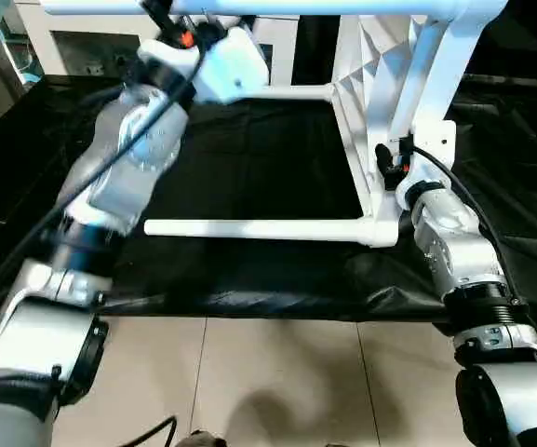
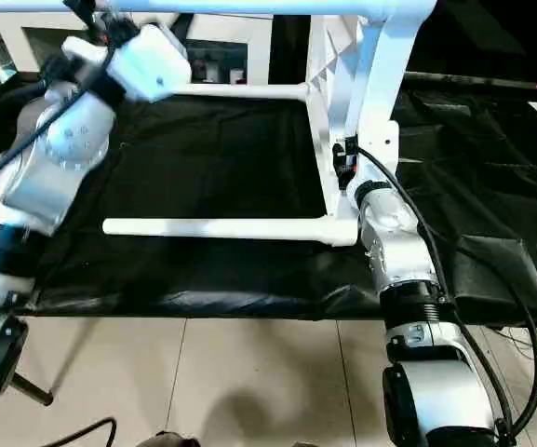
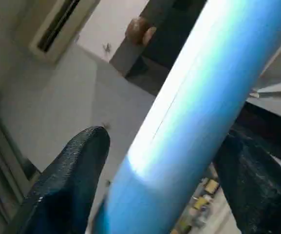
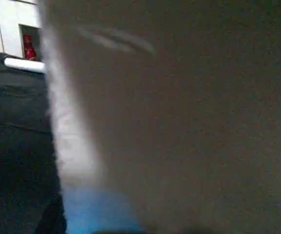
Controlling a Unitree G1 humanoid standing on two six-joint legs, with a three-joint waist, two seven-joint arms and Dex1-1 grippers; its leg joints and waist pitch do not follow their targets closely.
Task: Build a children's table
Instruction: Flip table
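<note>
While the children's table is standing on its edge on the black cloth, I am straddling its uppermost leg with my left claw, fingers apart either side; the tube is running crosswise between them; my right claw is bracing the top's edge, grip untellable.

Glossy plastic legs, seemingly shiny cloth
</note>
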